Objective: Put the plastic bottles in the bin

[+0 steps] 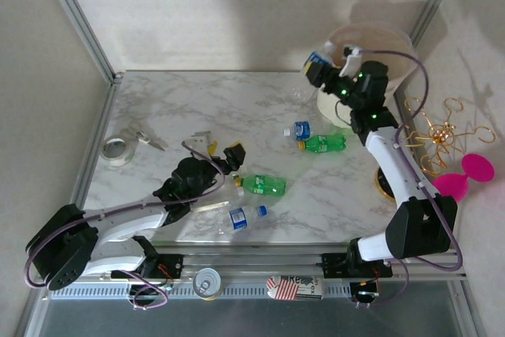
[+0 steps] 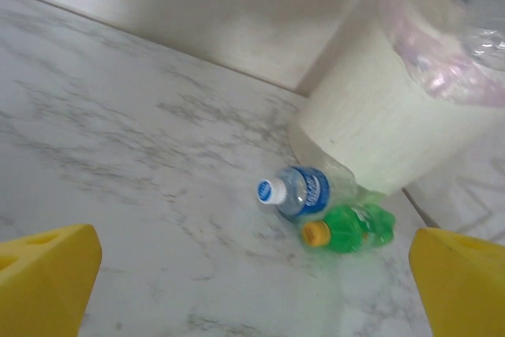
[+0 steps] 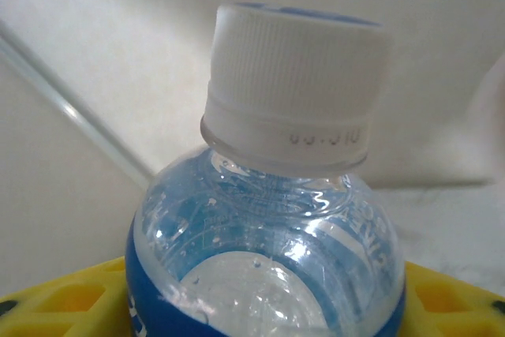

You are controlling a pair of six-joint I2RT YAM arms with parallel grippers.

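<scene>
I count: clear bottles (image 1: 298,129), three, blue labels; green bottles (image 1: 264,185), two, yellow caps; cream bin (image 2: 371,116), one; left gripper (image 1: 220,147) wide; right gripper (image 1: 318,69) clamping clear bottle (image 3: 268,219).

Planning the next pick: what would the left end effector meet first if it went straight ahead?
Probably the clear blue-labelled bottle, beside the green bottle; the bin stands behind them. Depth unclear.

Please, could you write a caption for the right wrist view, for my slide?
Right gripper holds a clear bottle with white cap and blue label between its yellow fingers.
</scene>
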